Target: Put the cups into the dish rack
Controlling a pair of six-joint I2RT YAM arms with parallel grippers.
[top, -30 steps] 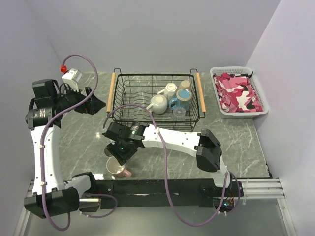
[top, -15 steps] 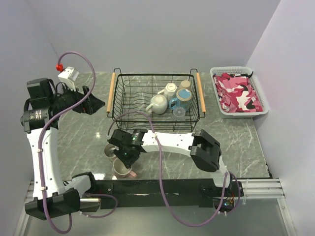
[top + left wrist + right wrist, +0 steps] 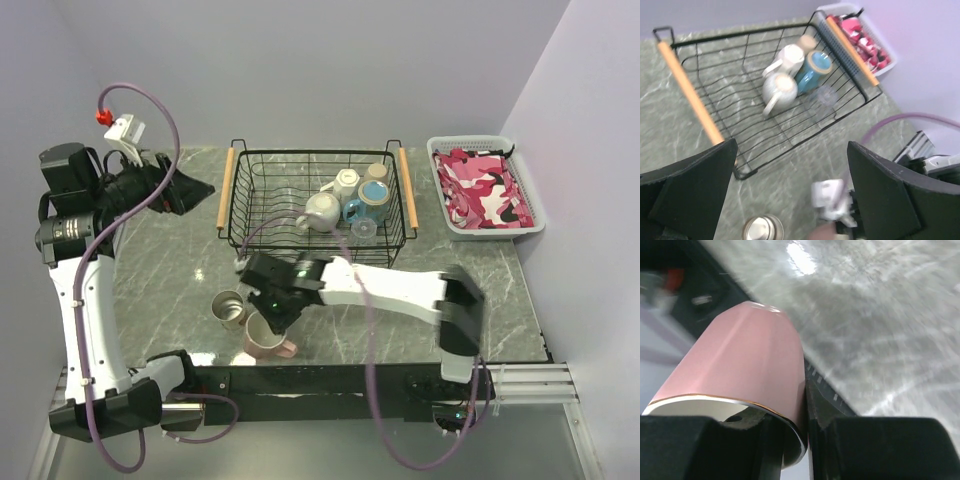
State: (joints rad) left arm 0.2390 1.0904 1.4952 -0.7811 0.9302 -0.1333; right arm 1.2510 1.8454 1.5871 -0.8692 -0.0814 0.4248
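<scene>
At the far left, the left end effector (image 3: 190, 190) hangs high over the grey marbled table (image 3: 170, 285), released and gripping nothing. Near the front edge, the steel cup (image 3: 228, 308) stands upright, waiting its turn. Just beside it, the right end effector (image 3: 273, 314) is clenched on the rim wall of the pink mug (image 3: 750, 365). The step in hand appears to be carrying this mug. The next move calls for lifting it over the near wall of the black wire dish rack (image 3: 255, 190) and setting it in the bare left half. The right half holds two white mugs (image 3: 322, 211), a blue mug (image 3: 372, 198), a tan cup (image 3: 376, 172) and a clear glass (image 3: 365, 229). Far right sits a white plastic basket (image 3: 440, 190), well apart.
</scene>
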